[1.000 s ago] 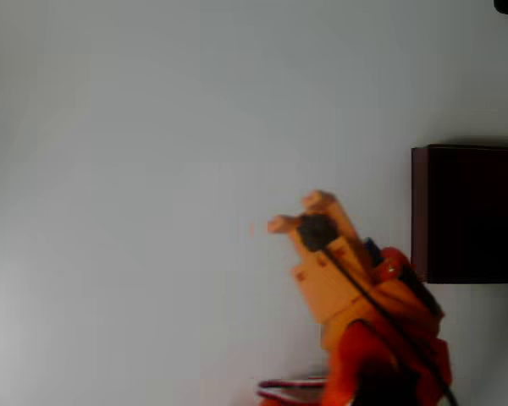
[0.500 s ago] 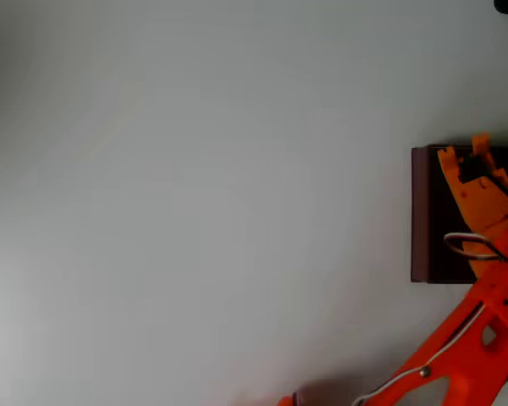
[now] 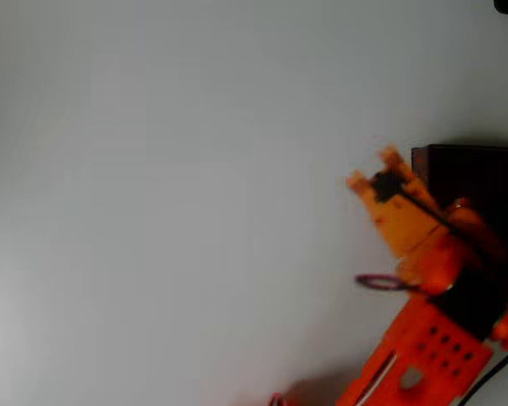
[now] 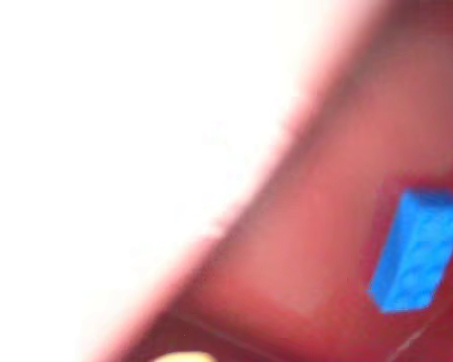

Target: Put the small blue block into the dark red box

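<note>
In the overhead view I see my orange arm [image 3: 423, 338] coming in from the lower right corner, over the white desk [image 3: 169, 194]. The gripper [image 3: 374, 172] is at the left upper corner of the box [image 3: 470, 182], just beside its left wall, above the desk and not above the dark inside. Its two fingers stand a little apart and I see nothing between them, so I take it as open and empty, though the picture is blurred.

The box sits at the right edge of this view, and part of it is covered by the arm. Its inside looks almost black from above.

In the wrist view the picture is very blurred. The block [image 4: 417, 250] lies on the red floor of the box [image 4: 317, 226], at the right side of the picture, tilted, with its long side going from upper right to lower left. The bright white area at the left is the desk [image 4: 98, 151] outside the wall.
</note>
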{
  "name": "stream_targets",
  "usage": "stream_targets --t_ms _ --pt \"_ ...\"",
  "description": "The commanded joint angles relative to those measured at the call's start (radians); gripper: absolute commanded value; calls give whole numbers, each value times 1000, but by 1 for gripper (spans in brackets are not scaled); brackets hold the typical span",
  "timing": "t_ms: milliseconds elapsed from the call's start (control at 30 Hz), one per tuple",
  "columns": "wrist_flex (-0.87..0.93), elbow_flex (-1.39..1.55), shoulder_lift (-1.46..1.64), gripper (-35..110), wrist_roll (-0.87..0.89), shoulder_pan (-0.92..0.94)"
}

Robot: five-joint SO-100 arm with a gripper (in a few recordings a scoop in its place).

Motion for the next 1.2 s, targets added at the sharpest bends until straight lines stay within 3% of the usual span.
stream_targets --t_ms 0,133,267,400,500,667,1167 --pt "-8 291 480 16 -12 -164" --pt "34 537 861 4 57 -437" --pt "91 647 969 0 98 -707" --pt "12 788 1003 0 120 -914" --pt "-81 923 1132 0 38 -1026" --pt "2 1126 1522 0 -120 -1086" --pt "-37 1289 1531 0 -181 -1123"
